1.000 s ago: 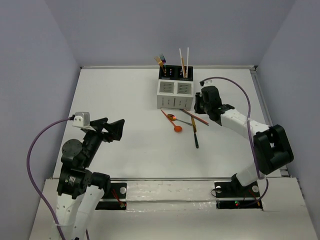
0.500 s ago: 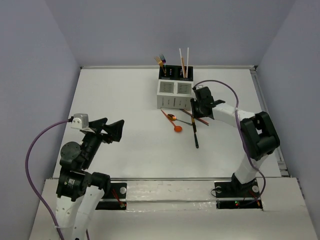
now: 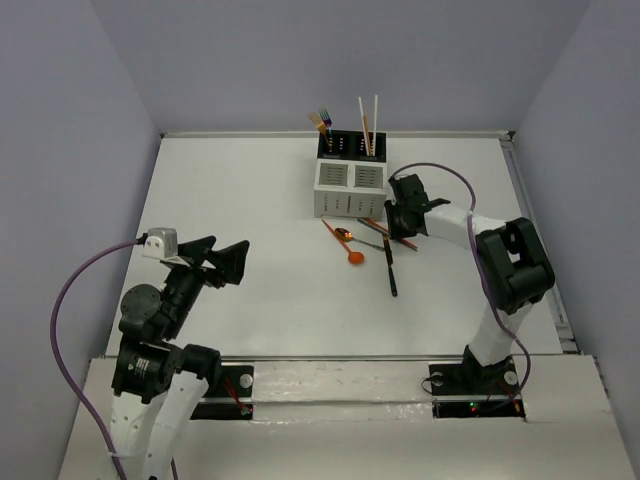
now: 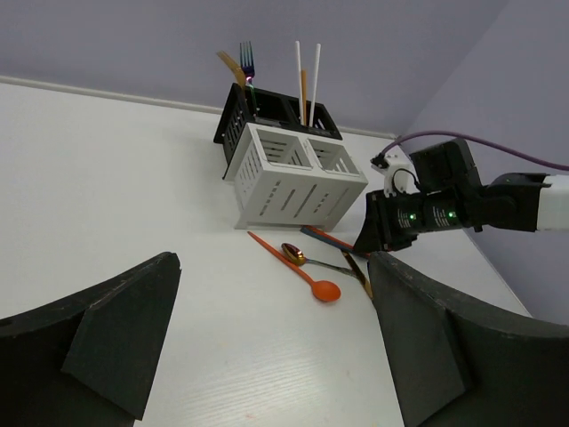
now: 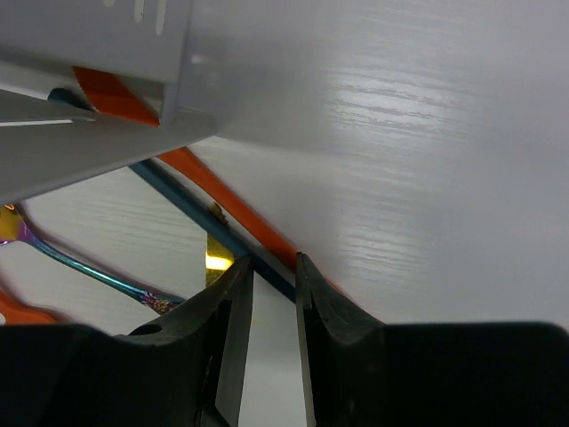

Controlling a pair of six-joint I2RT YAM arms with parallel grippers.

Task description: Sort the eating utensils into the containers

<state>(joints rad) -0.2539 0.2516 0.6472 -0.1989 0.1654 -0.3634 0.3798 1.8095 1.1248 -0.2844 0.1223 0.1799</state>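
The caddy [image 3: 349,187] stands at the back centre, its white boxes in front and its black boxes [image 3: 350,145] behind. They hold forks [image 3: 321,121] and white sticks [image 3: 368,118]. In front of it lie an orange spoon [image 3: 352,253], an iridescent spoon [image 3: 345,235], a black-and-gold stick [image 3: 390,268] and an orange stick [image 3: 401,238]. My right gripper [image 3: 397,226] is low over these sticks. In the right wrist view its jaws [image 5: 274,269] stand a narrow gap apart, astride a dark blue stick [image 5: 178,201] beside the orange stick [image 5: 224,203]. My left gripper [image 3: 226,259] is open and empty, far to the left.
The caddy's white wall [image 5: 206,53] is just beyond my right fingertips. The left wrist view shows the caddy [image 4: 293,182], the orange spoon [image 4: 300,273] and the right arm [image 4: 427,211]. A raised rim [image 3: 515,190] runs along the table's right side.
My right gripper has moved slightly left, near the caddy's front right corner. The left arm has barely moved.
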